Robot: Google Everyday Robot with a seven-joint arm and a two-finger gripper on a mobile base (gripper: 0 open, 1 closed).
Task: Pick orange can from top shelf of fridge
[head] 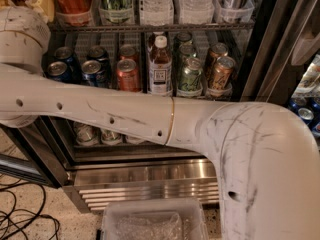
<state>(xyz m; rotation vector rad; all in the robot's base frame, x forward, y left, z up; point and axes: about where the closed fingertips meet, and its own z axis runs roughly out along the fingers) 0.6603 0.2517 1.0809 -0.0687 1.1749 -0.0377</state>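
1. White arm (pixel 125 116) crosses the frame from lower right to a joint at upper left, in front of the fridge (pixel 260 59).
2. Steel grille (pixel 150 184) at the fridge base, with a clear bin (pixel 150 224) on the floor below.
3. Wire rack (pixel 150 28) carries tubs of drinks.
4. Orange can (pixel 221 74) stands upright on the shelf beneath, at the right end of the row, just right of a green can (pixel 190 76). 1 similar can stands behind it.
5. Gripper is out of view, so cannot tell its grip state.

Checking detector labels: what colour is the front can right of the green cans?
Copper-orange, silver lid: the orange can, camera view. The gripper is out of frame.
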